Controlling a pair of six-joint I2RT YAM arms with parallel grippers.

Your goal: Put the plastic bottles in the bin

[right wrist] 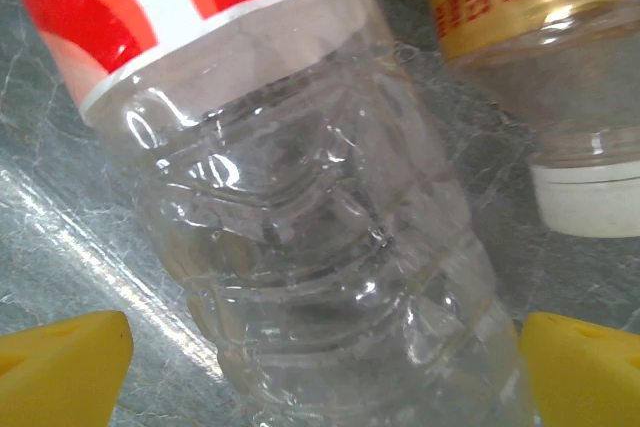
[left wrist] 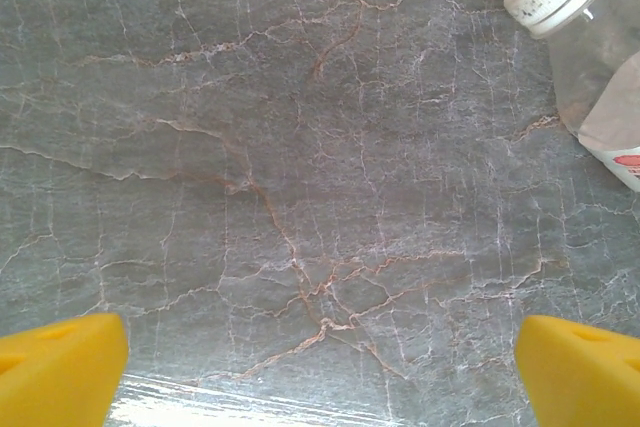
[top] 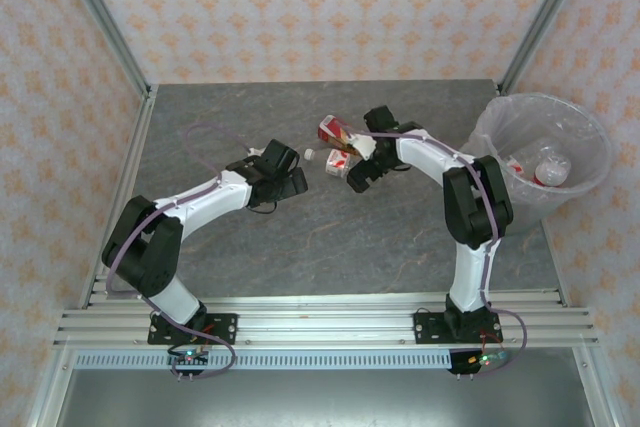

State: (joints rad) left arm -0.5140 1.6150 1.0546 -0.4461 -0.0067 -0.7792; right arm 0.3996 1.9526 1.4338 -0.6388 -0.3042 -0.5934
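The right jaws stand wide apart and released. Their yellow fingertips (right wrist: 60, 372) sit either side of a ribbed bottle (right wrist: 330, 247) lying on the grey veined counter (right wrist: 60, 227). It is see-through and empty-looking, with a white label bearing red and pink curves. Whether the fingertips touch it, I cannot tell; they do not clamp it. Just to its right lies a gold-labelled bottle (right wrist: 560, 77), clear, with red characters on the label and a white cap.

The left jaws are also released and as wide, grasping nothing. Bare counter lies between their yellow tips (left wrist: 55, 372). Beyond them, at the far right of the left wrist view, lies a white-capped bottle (left wrist: 590, 47), clear with a pale label showing a little red.

From above, the bottles form one small cluster (top: 335, 147) at mid-counter, toward the far side, between the two sets of jaws. I count two there for certain, one red-labelled and one with a white cap pointing left. The right arm (top: 470, 207) may hide more.

One bin (top: 500, 122) stands at the far right, well apart from the cluster. It is round and pale, with a clear bag liner. See-through bottles with red on them (top: 548, 165) lie inside; their number I cannot make out.
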